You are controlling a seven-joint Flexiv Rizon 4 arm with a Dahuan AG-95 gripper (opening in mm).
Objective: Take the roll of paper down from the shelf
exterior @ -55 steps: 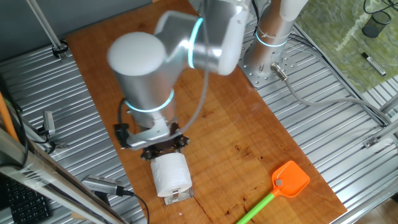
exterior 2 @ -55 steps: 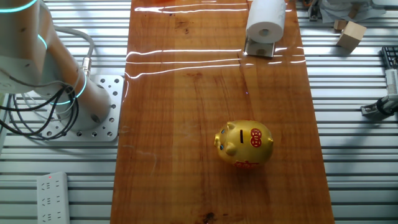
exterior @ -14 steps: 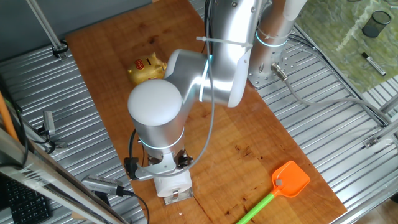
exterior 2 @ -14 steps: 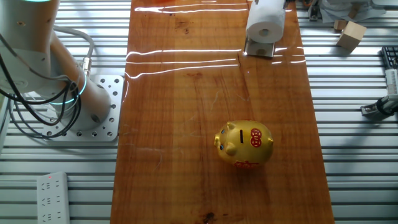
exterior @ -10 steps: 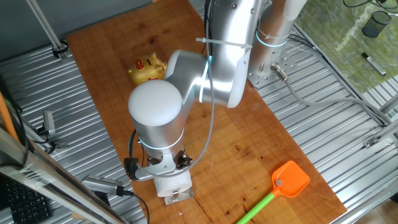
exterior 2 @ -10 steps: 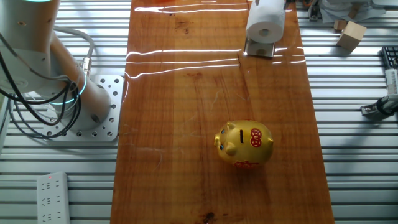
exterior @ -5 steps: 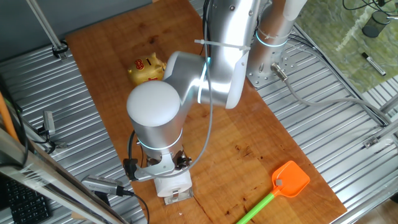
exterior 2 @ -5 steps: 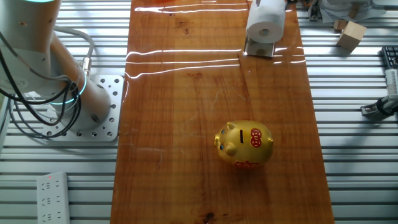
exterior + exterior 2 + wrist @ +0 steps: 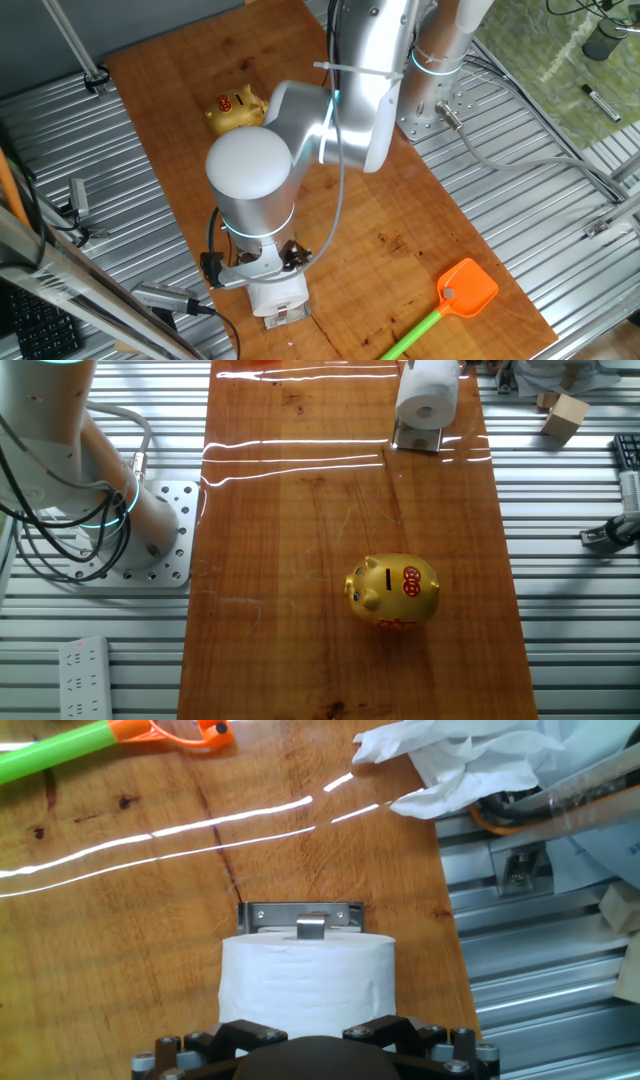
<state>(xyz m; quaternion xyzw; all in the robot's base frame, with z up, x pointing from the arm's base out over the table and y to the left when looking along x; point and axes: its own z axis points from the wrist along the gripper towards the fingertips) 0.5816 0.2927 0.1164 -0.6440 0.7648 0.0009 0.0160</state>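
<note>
The roll of paper (image 9: pixel 277 299) is white and lies on its side on the shelf (image 9: pixel 286 317), a small silvery bracket at the wooden table's near edge. The other fixed view shows the roll (image 9: pixel 427 395) on the shelf (image 9: pixel 418 438) at the top of the picture. In the hand view the roll (image 9: pixel 308 982) fills the lower middle, with the shelf's plate and hook (image 9: pixel 305 916) just beyond it. My gripper (image 9: pixel 312 1028) is down over the roll, its black fingers (image 9: pixel 240 1032) spread open around the paper. My gripper (image 9: pixel 263 268) is mostly hidden under the arm.
A golden piggy bank (image 9: pixel 237 110) stands mid-table (image 9: pixel 393 592). An orange and green toy shovel (image 9: pixel 455 295) lies to one side (image 9: pixel 100 735). Crumpled white plastic (image 9: pixel 470 760) lies off the table edge. The arm's base (image 9: pixel 150 530) sits beside the table.
Over the last 1.4 s the arm has hardly moved. Since 5.5 s ago it has come lower over the roll. The roll has stayed on the shelf.
</note>
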